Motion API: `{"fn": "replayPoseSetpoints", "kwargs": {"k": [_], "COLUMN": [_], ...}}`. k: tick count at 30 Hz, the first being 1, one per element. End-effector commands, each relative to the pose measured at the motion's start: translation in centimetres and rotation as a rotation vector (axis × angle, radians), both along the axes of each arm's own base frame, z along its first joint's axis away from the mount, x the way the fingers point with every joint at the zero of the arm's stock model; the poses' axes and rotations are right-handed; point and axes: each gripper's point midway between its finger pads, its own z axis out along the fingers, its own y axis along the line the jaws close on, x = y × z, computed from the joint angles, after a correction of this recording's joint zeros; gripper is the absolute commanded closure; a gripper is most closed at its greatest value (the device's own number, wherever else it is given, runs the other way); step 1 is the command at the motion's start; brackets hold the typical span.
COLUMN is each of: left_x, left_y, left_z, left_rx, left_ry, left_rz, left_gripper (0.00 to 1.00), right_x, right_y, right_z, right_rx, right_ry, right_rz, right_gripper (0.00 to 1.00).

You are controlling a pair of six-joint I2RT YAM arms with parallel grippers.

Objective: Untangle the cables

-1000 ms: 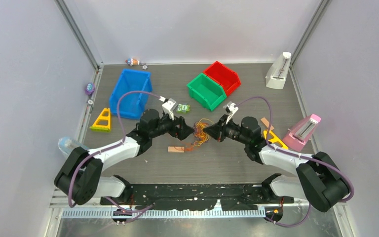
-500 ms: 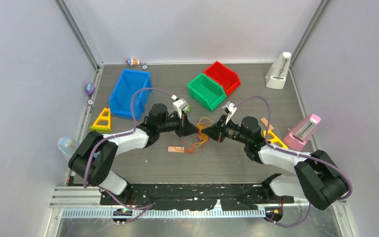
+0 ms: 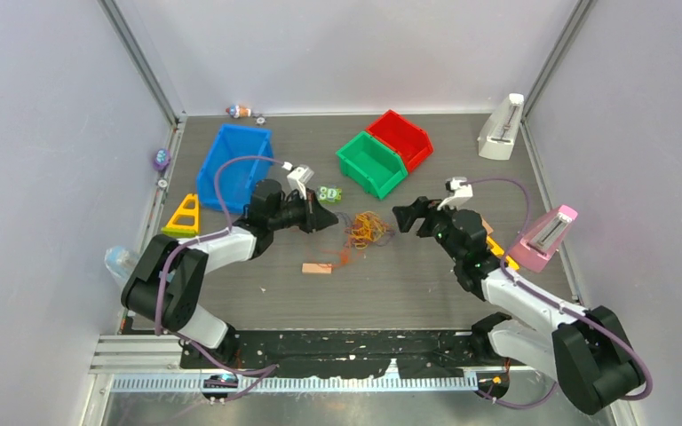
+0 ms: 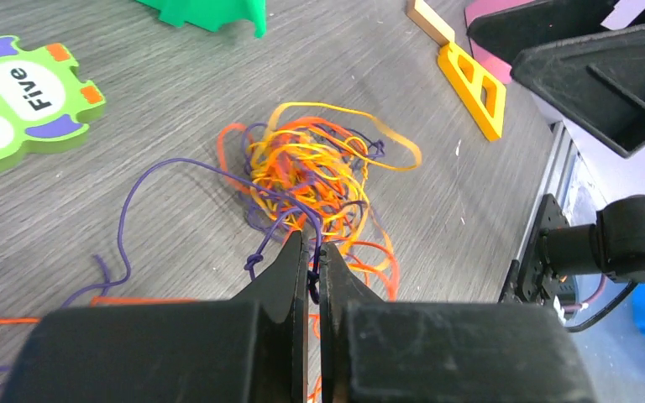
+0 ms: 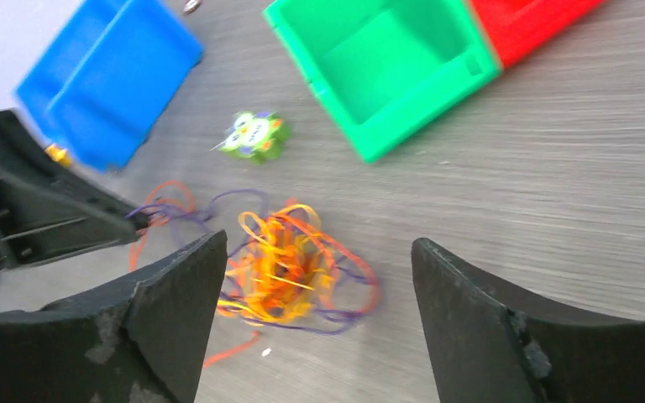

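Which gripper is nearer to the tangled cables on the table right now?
Left. The left gripper is shut on a purple strand at the edge of the cables; the right gripper hangs open, apart from them on their right in the top view.

The left fingers [image 4: 290, 281] are pinched shut, the right fingers [image 5: 172, 315] spread wide.

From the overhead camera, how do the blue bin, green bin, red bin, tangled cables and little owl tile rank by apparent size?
Largest: blue bin.
Next: green bin and red bin, too alike to rank.
Then the cables in their tangle.
Smallest: owl tile.
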Motion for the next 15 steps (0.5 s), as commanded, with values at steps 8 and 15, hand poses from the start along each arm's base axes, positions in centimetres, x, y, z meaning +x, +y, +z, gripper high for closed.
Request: {"fn": "replayPoseSetpoints", "kwargs": {"k": [8,15], "left_x": [1.2,1.7], "left_y": [0.5,1.4], "left_z": [-0.3,-2.0], "left_rx": [0.051,0.187], "left_ry": [0.018,0.037], "left_rz": [0.047,0.118], "left_gripper": [1.00,0.63], "right_x": [1.9,2.2], "right_y": [0.2,4.9], "right_z": [-4.0,-6.4], "right_rx": [-0.085,-0.046], "right_ry": [0.169,0.293], "right_rz": [0.006,0.214], "right_gripper": [0.05,0.17]}}
